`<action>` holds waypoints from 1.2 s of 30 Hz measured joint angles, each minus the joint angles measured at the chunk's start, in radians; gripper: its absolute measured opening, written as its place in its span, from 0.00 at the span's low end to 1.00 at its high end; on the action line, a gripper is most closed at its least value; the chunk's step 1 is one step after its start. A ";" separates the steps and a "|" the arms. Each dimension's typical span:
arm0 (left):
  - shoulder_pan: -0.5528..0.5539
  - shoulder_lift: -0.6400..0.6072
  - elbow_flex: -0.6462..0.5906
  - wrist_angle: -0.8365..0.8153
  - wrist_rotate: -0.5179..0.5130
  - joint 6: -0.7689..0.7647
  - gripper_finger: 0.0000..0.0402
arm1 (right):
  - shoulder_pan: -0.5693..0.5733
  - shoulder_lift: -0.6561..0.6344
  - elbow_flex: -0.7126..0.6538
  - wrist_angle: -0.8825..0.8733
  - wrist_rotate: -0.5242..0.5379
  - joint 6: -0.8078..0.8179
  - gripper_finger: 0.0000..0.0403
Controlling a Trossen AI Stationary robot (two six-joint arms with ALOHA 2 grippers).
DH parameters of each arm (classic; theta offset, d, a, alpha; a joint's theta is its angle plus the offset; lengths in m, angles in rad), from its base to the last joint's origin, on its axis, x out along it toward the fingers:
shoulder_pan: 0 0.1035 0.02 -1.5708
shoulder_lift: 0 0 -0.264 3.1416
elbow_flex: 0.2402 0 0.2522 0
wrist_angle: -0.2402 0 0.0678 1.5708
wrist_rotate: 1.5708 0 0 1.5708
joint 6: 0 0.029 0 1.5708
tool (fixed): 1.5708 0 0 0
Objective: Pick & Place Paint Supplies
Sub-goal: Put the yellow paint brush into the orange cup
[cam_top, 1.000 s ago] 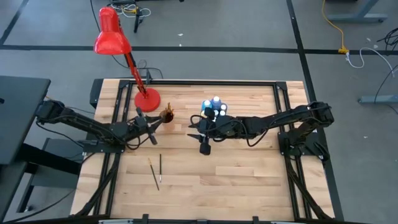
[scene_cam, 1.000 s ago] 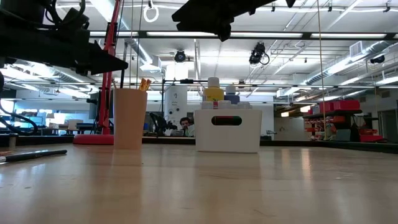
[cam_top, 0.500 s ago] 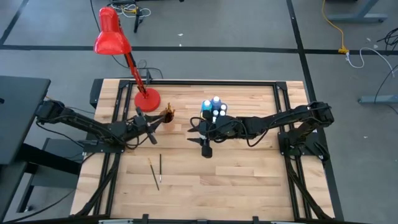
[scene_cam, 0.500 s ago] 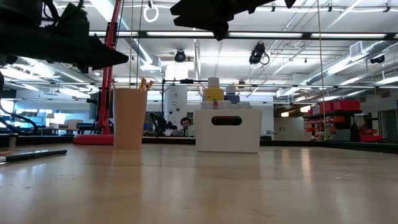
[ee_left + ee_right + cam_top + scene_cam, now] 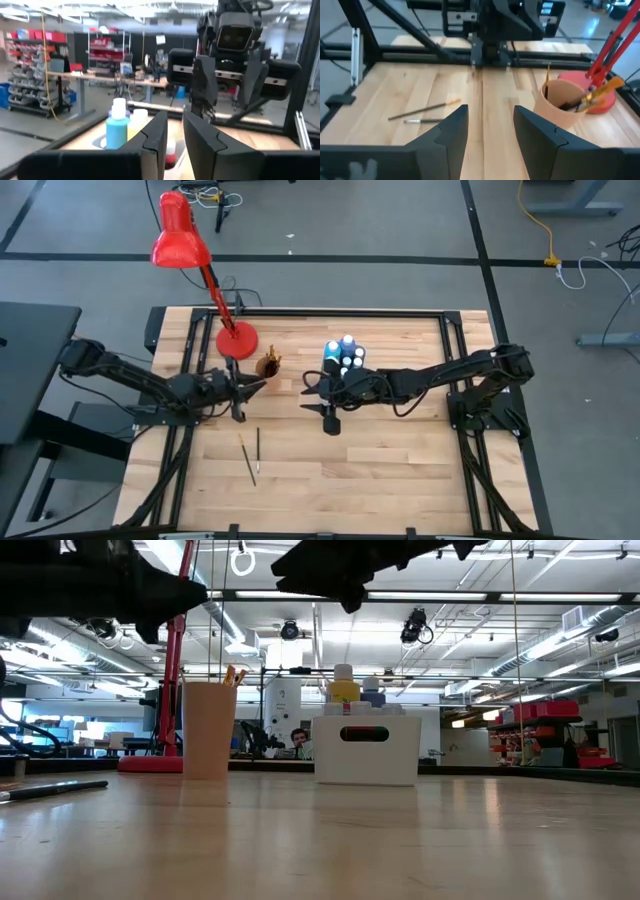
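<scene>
The left gripper (image 5: 240, 387) hovers above the bench (image 5: 380, 470) just at 7 o'clock of the tan cup (image 5: 268, 366), its fingers (image 5: 155, 131) set to a narrow gap with nothing between them (the cup already holds several brushes (image 5: 594, 92)). The right gripper (image 5: 318, 395) hangs at bench centre, at 7 o'clock of the white bin (image 5: 366, 750) loaded with white-capped paint bottles (image 5: 343, 353), its fingers (image 5: 451, 131) moderately apart and empty. Two loose brushes (image 5: 252, 452) lie on the bench at 6 o'clock of the cup, well apart from both grippers.
</scene>
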 joint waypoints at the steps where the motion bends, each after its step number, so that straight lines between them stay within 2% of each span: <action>1: -0.007 0.000 0.017 -0.034 -0.005 -0.005 0.18 | 0.000 0.003 -0.001 -0.003 0.000 0.000 0.40; 4: -0.033 0.001 0.113 -0.208 -0.023 -0.009 0.18 | 0.000 0.018 0.000 0.008 0.000 0.000 0.40; 9: -0.096 0.078 0.351 -0.627 -0.123 -0.058 0.18 | 0.000 0.032 -0.001 0.018 0.001 -0.001 0.40; 11: -0.125 0.127 0.426 -0.701 -0.151 -0.105 0.18 | 0.000 0.031 0.000 0.020 0.000 -0.001 0.40; 16: -0.209 0.288 0.553 -0.751 -0.223 -0.120 0.18 | 0.000 0.031 0.000 0.001 0.000 -0.001 0.40; 19: -0.258 0.370 0.641 -0.868 -0.243 -0.173 0.18 | 0.000 0.031 0.000 -0.023 0.000 -0.001 0.40; 22: -0.297 0.447 0.738 -1.048 -0.288 -0.306 0.18 | 0.000 0.031 0.000 -0.040 0.000 -0.004 0.40; 25: -0.321 0.502 0.823 -1.273 -0.312 -0.533 0.18 | 0.000 0.031 0.000 -0.039 0.000 -0.026 0.40; 29: -0.324 0.542 0.880 -1.547 -0.196 -0.883 0.18 | 0.000 0.031 0.000 -0.035 0.000 -0.043 0.40; 33: -0.324 0.554 0.877 -1.794 -0.047 -1.132 0.20 | 0.000 0.031 0.001 -0.086 -0.023 -0.047 0.40; 36: -0.324 0.557 0.857 -1.937 0.026 -1.292 0.24 | 0.000 0.031 0.000 -0.095 -0.033 -0.102 0.40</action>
